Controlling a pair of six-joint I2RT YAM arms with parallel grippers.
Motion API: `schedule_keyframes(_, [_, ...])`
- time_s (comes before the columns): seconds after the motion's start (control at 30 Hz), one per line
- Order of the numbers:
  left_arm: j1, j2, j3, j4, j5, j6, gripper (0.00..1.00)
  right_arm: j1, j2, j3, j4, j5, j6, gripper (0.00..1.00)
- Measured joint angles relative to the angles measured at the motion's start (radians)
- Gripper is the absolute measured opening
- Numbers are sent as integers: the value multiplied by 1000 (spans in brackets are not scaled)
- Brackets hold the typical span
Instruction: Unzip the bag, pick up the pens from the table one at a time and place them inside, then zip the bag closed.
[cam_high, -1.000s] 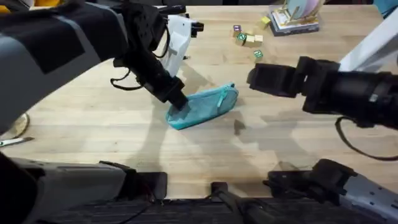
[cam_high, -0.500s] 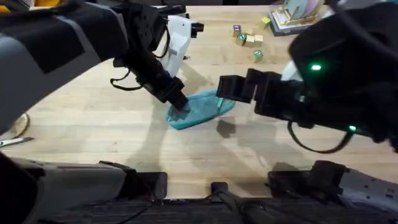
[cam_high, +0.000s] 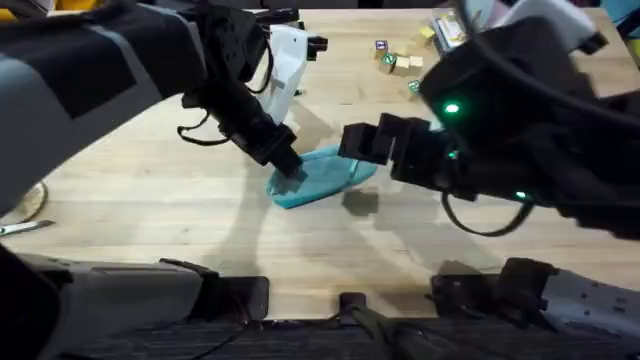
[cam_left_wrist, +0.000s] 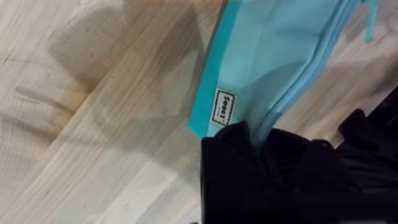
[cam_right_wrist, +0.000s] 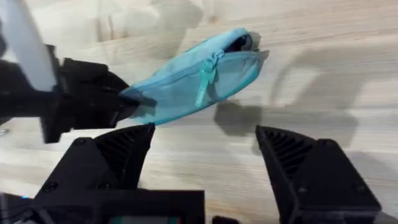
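Bag (cam_high: 318, 175) lay mid-surface (cam_high: 150, 215). Left gripper (cam_high: 287, 163) had its jaws clamped on the bag's near end, likely anchoring it. Right gripper (cam_right_wrist: 205, 158) hovered above with jaws apart, probably lined up for the zipper pull (cam_right_wrist: 204, 79).

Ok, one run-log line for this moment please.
stage: unzipping | left gripper: shut on bag end | right gripper: open, near zipper pull | zipper: partly open at far end
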Motion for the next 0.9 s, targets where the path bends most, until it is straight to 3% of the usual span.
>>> schedule_keyframes(0.23, [0,0,0,0,0,0,42,0,91,0,37,2,11,999])
schedule_keyframes(0.9, [0,0,0,-1,0,0,42,-9,257,0,135,155,41,999])
